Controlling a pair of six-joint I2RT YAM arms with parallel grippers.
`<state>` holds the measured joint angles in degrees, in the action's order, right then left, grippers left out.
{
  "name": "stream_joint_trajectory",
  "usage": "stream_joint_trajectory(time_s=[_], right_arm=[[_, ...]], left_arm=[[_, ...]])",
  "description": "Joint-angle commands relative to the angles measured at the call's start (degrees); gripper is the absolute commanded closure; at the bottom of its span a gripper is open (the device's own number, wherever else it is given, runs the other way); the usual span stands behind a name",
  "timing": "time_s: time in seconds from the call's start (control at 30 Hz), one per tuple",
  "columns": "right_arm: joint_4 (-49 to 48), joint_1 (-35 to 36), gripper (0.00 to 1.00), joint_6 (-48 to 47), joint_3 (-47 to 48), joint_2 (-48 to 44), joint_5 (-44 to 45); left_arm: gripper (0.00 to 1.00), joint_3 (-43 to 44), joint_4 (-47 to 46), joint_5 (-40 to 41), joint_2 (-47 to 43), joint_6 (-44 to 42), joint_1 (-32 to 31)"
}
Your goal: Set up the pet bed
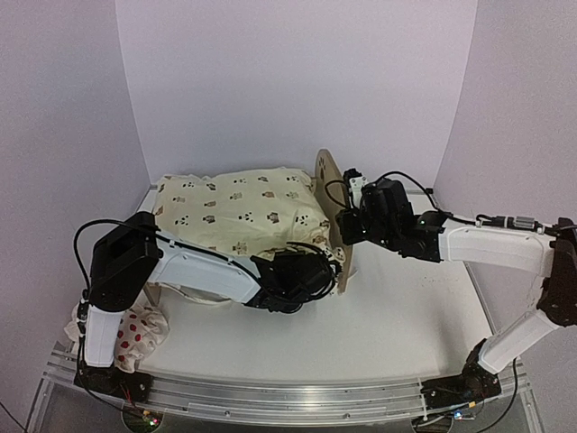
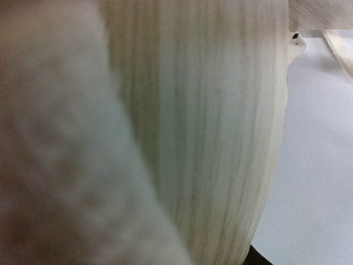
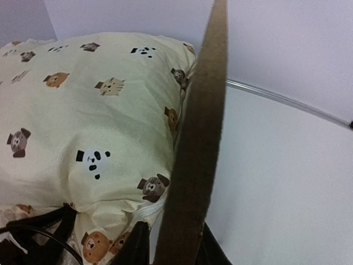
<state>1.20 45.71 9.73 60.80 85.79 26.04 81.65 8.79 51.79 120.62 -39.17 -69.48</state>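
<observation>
The pet bed's light-wood frame lies at the back left, mostly covered by the cream animal-print cushion [image 1: 239, 207]. Its rounded wooden end board [image 1: 326, 176] stands upright at the cushion's right end. My right gripper [image 1: 347, 225] is shut on this board's edge; in the right wrist view the board [image 3: 201, 110] runs up between the black jaws, and the right gripper [image 3: 171, 243] sits at the bottom with the cushion [image 3: 83, 110] to the left. My left gripper [image 1: 311, 271] is pressed against the cushion's front right corner; its wrist view shows mostly blurred cream fabric [image 2: 209, 132], with white table at the right, fingers hidden.
A small white pillow with red spots [image 1: 135, 336] lies at the front left by the left arm's base. White walls enclose the back and sides. Bare white table [image 1: 406, 316] stretches to the right of the bed. A metal rail [image 1: 297, 397] runs along the front.
</observation>
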Motion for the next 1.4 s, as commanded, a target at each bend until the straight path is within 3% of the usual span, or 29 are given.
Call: stream_joint_trajectory(time_s=[0.0,0.07,0.27,0.43,0.77,1.0,1.23,1.37], right_arm=[[5.78,-1.00,0.94,1.29,4.80,0.11,2.36],[7.88,-0.59,1.00,1.40,6.86,0.52,3.87],[14.32,1.44,1.00,-0.04,14.86,2.49,9.62],[17.92,2.27,1.00,-1.20,20.64,5.17,12.93],[20.91,2.60,1.00,-1.93,26.43,8.58,15.08],[22.13,2.57,1.00,-2.38,29.11,9.90,15.43],[24.28,2.67,1.00,-2.06,31.28,10.22,15.44],[25.58,2.64,1.00,-1.32,31.73,10.10,15.08]], left_arm=[[0.69,-0.51,-7.47,-3.47,-4.04,12.38,0.58],[0.68,-0.73,-7.88,-3.75,-4.30,12.68,0.54],[0.63,-1.60,-8.37,-4.14,-5.34,14.44,0.24],[0.47,-3.55,-8.40,-5.83,-8.35,17.24,-0.55],[0.27,-8.85,-7.08,-11.87,-17.08,23.39,-2.96],[0.33,-16.94,-9.30,-20.62,-25.38,32.57,-4.87],[0.46,-29.47,-24.19,-29.72,-29.08,42.13,-4.84],[0.50,-32.89,-34.73,-27.20,-26.66,44.78,-4.80]])
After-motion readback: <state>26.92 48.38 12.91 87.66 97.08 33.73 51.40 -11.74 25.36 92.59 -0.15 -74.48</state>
